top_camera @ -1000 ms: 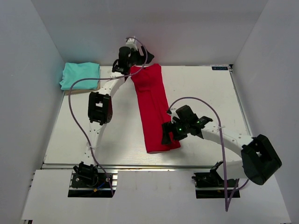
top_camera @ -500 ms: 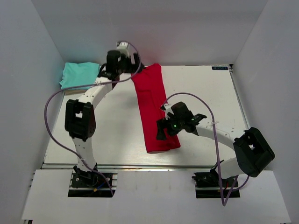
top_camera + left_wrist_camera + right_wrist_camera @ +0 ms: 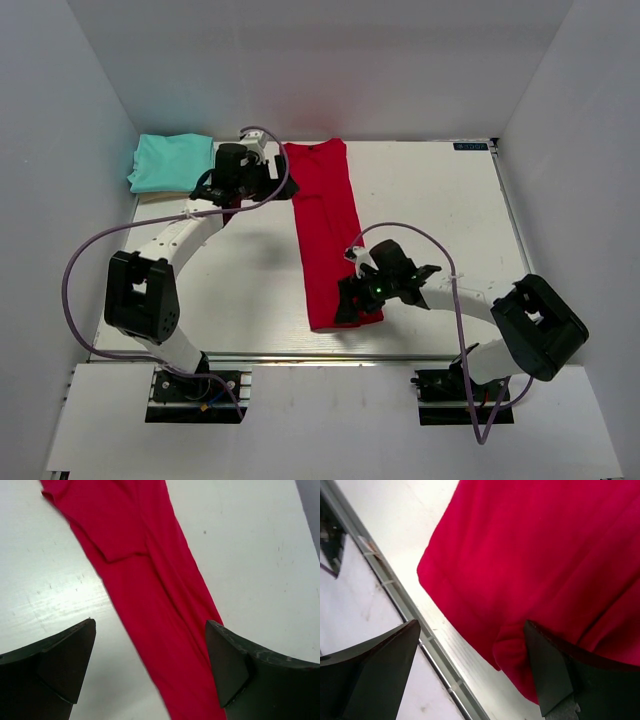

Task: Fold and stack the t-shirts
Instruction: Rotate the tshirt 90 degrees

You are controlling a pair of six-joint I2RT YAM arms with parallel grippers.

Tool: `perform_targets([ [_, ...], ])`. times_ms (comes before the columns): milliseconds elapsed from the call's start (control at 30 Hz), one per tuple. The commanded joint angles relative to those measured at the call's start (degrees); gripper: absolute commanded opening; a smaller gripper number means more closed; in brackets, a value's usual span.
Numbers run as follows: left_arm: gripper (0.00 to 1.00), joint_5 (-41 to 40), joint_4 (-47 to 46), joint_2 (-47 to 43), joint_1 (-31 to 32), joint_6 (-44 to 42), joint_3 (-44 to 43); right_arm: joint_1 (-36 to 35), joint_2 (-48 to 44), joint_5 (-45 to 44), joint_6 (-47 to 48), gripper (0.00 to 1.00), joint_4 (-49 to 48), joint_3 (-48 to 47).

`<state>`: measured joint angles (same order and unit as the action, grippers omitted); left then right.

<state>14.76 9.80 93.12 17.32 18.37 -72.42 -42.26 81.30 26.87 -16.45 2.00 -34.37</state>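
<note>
The red t-shirt (image 3: 324,225) lies folded into a long narrow strip from the table's back edge toward the front. It crosses the left wrist view (image 3: 150,595) and covers much of the right wrist view (image 3: 540,565). The teal t-shirt (image 3: 170,160) sits neatly folded at the back left corner. My left gripper (image 3: 275,182) is open and empty, just left of the red strip's far end. My right gripper (image 3: 345,303) is open and empty over the strip's near right corner, its jaws wide apart above the hem.
The table's metal front rail (image 3: 405,610) runs just below the shirt's near end. White walls enclose the table on the left, back and right. Purple cables loop from both arms over the table.
My left arm has swung down and left from the back wall, its gripper now beside the shirt's far end. My right gripper has come down a little over the shirt's near end.
</note>
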Motion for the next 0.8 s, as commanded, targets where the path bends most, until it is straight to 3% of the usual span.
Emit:
perform_targets([
  [0,1.00,1.93,4.78,-1.63,0.52,1.14,3.07,-1.07,1.31,2.75,-2.71,0.90,-1.29,3.61],
  [233,1.00,3.60,11.02,-1.63,2.18,3.33,4.57,-1.68,-1.05,-2.17,2.46,0.90,4.93,-6.82],
  [467,1.00,3.61,17.33,-9.17,6.04,3.34,9.57,-1.16,-9.48,-6.38,1.25,0.90,9.85,-11.68],
  [633,1.00,5.52,22.89,-10.85,10.18,2.38,16.33,-0.72,-12.65,-25.06,-3.14,0.90,19.34,-11.68],
  [767,1.00,7.30,24.30,-11.47,14.66,0.88,19.86,0.25,-11.16,-32.75,-6.49,0.90,25.68,-10.20],
])
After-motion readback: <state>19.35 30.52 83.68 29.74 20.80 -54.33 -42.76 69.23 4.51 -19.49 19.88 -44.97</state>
